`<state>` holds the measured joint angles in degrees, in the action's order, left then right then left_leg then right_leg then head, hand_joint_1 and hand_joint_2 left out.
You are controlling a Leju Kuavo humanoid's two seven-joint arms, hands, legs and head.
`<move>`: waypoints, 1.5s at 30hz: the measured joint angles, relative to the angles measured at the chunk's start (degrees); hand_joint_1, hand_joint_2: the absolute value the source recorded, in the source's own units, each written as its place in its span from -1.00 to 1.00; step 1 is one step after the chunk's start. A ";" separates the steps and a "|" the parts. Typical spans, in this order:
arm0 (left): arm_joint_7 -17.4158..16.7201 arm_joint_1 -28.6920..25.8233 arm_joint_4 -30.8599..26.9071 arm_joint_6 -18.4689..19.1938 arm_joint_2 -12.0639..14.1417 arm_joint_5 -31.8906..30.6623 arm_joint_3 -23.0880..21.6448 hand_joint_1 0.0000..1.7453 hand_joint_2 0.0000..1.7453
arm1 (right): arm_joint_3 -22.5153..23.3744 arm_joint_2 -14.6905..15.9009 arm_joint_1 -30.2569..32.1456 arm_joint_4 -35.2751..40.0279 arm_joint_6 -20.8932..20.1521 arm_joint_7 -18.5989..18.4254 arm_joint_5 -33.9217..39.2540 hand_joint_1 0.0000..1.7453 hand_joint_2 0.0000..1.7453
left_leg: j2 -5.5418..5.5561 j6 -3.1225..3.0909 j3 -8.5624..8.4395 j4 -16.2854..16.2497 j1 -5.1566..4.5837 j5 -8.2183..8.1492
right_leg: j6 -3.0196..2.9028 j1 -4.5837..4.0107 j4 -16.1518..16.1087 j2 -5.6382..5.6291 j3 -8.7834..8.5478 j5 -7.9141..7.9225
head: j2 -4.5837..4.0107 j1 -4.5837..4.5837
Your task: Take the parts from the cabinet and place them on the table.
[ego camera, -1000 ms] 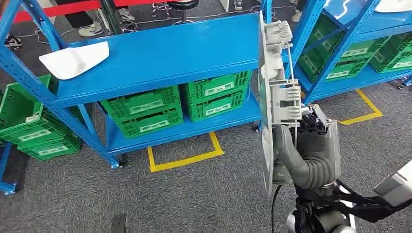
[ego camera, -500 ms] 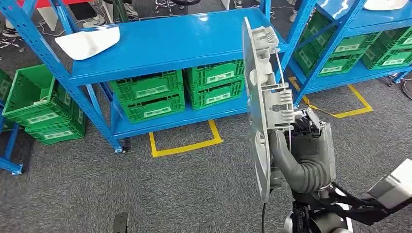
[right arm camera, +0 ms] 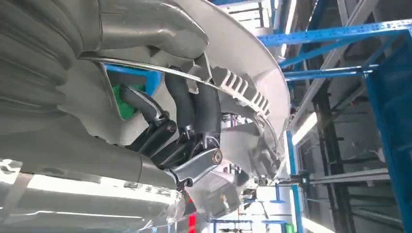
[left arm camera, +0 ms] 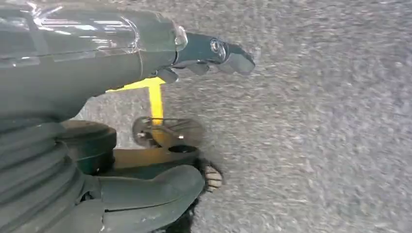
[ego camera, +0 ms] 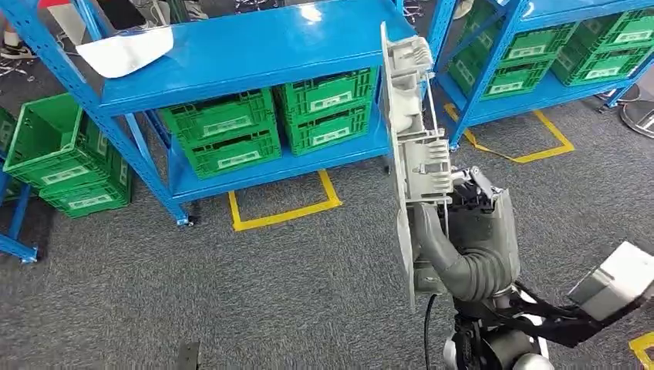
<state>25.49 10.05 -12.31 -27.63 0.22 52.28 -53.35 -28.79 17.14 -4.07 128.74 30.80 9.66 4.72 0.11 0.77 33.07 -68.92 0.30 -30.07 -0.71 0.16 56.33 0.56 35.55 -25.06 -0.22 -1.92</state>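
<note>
A large grey-white plastic part (ego camera: 412, 146), a flat panel with ribbed fittings, stands on edge in front of me. My right hand (ego camera: 463, 247) grips it near its lower end; in the right wrist view dark fingers (right arm camera: 189, 111) curl around a ribbed section of the part (right arm camera: 243, 63). A second white part (ego camera: 123, 52) lies on the blue cabinet shelf (ego camera: 254, 54) at the far left. My left hand (left arm camera: 145, 53) hangs over the grey carpet, fingers and thumb apart, holding nothing.
Green crates (ego camera: 270, 127) fill the cabinet's lower shelf, and more green crates (ego camera: 54, 166) stand at the left. A second blue rack with crates (ego camera: 540, 58) stands at the right. Yellow floor markings (ego camera: 281, 217) lie on the grey carpet before the cabinet.
The whole picture has shifted: the cabinet now sits higher and more floor shows, so the camera has moved. The right hand still holds the part upright.
</note>
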 joint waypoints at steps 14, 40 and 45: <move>-0.22 -0.47 0.00 0.35 -0.28 0.02 0.00 -1.00 1.00 | -0.94 -0.11 1.15 -1.22 1.71 -0.96 -0.70 1.00 1.00 | -0.09 -2.93 -0.57 13.41 -0.67 3.15 | 2.97 0.51 16.78 -0.19 1.92 -5.58 | 0.00 -1.29; -3.41 -1.14 0.00 0.55 -0.44 -1.03 -0.22 -1.00 1.00 | -3.76 -0.33 1.12 -4.65 3.83 -2.60 -6.05 1.00 1.00 | 0.12 -2.87 -2.43 13.42 0.00 1.69 | 2.30 0.16 9.70 -0.25 -1.14 -10.67 | 0.00 0.09; -3.87 -1.56 0.02 0.55 -0.28 -1.07 -0.22 -1.00 1.00 | -4.37 -0.33 1.08 -5.18 3.65 -2.97 -6.54 1.00 1.00 | 1.64 -2.42 -2.04 13.23 0.00 2.19 | 2.67 0.61 9.93 -0.73 -1.84 -7.53 | 0.00 -0.74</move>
<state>21.62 8.49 -12.28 -27.08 -0.07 51.21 -53.57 -33.16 16.81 -2.98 123.56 34.45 6.69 -1.81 1.76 -1.65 31.02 -55.69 0.29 -27.88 1.96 0.77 66.26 -0.17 33.71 -32.59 -0.22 -2.67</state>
